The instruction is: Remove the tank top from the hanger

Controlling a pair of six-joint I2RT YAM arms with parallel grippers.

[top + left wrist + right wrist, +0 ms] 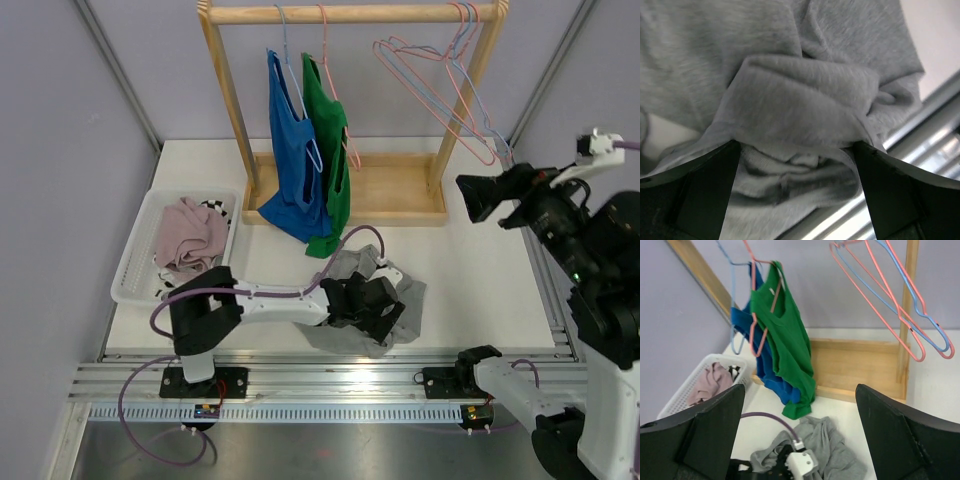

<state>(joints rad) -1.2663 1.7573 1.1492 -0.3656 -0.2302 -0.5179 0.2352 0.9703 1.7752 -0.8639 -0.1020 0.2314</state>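
Since the crumpled grey cotton tank top (405, 300) lies on the white worktop (480, 270), close to the middle of its near edge and free of any hanger, I judge this garment is already off. The left gripper (796, 145) stands directly over it with its two fingers spread wide; a fold of grey cloth bulges between them, but nothing is pinched. The right gripper (800, 385) hangs high near the right edge, also spread and holding nothing, and faces the wooden rack (350, 14) at the far edge. There the blue tank top (290, 150) and the green tank top (330, 140) hang just beside each other, with the empty pink and blue wire hangers (440, 90) further right.

I see two risks. If the left arm lifts carelessly, a finger may catch the fold and drag the grey cloth over the near edge onto the metal rail (330, 380). If the right gripper goes for the green one, a downward pull may bring its hanger off the rack, or disturb the blue neighbour
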